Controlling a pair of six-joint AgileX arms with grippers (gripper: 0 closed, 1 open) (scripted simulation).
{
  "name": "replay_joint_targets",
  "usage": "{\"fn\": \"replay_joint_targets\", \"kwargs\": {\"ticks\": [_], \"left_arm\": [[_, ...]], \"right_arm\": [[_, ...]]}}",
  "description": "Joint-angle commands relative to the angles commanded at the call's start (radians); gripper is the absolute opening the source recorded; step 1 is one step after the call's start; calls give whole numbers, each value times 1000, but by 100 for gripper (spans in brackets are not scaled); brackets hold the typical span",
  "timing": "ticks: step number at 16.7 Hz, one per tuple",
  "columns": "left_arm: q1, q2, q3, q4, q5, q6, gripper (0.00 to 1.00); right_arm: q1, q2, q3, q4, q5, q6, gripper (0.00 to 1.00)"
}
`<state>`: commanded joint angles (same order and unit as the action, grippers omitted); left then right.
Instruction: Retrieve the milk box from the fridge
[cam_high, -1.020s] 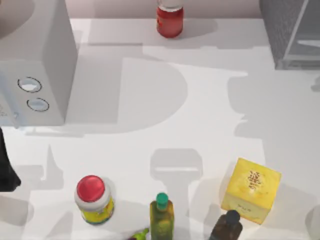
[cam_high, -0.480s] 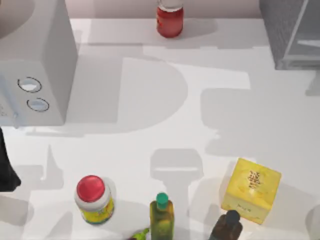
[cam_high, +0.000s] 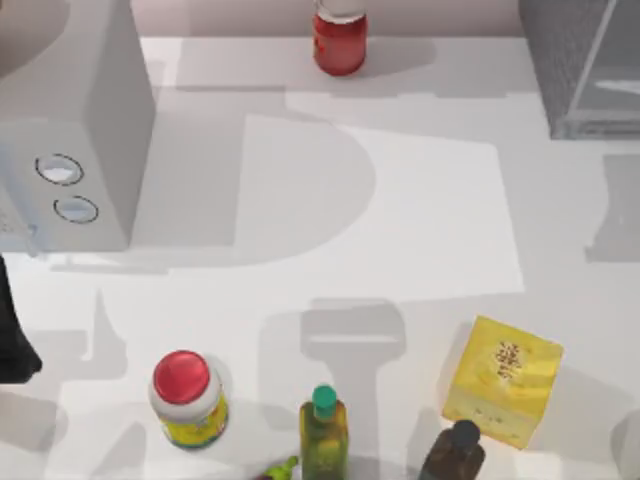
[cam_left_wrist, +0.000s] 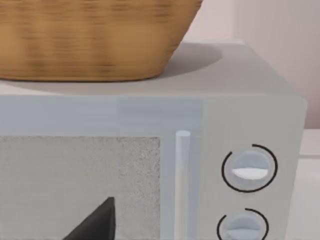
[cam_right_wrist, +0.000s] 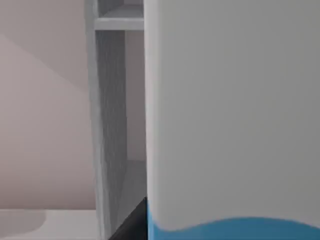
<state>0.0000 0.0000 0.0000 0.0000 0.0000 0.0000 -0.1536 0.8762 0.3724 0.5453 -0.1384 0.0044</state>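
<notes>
The milk box (cam_right_wrist: 230, 125) stands very close in the right wrist view, a white face with a blue wave at its base. My right gripper (cam_right_wrist: 150, 220) is shut on it, one dark finger (cam_right_wrist: 131, 226) lying against the carton's edge. Behind it is the fridge's (cam_right_wrist: 107, 130) grey inner wall and a shelf. In the top view the fridge (cam_high: 585, 65) is the grey speckled cabinet at the far right corner. My left arm (cam_high: 12, 340) is parked at the table's left edge, facing the white box with two dials (cam_left_wrist: 247, 167).
A yellow cube box (cam_high: 502, 380), a dark bottle (cam_high: 455, 452), a green-capped bottle (cam_high: 323, 432) and a red-lidded jar (cam_high: 186, 398) line the near edge. A red jar (cam_high: 339, 38) stands at the back. A wicker basket (cam_left_wrist: 95, 40) sits on the dial box (cam_high: 75, 130).
The shadows on the table's right half have shifted and uncovered a bright patch. None of the objects on the table has moved, and the left arm is still.
</notes>
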Motion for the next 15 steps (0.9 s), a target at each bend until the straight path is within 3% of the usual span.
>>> {"fn": "replay_joint_targets", "kwargs": {"ticks": [8, 15], "left_arm": [[0, 0, 0, 0, 0, 0, 100], [0, 0, 0, 0, 0, 0, 100]], "right_arm": [[118, -700, -287, -421, 107, -5, 0], [154, -876, -372, -545, 138, -4, 0]]}}
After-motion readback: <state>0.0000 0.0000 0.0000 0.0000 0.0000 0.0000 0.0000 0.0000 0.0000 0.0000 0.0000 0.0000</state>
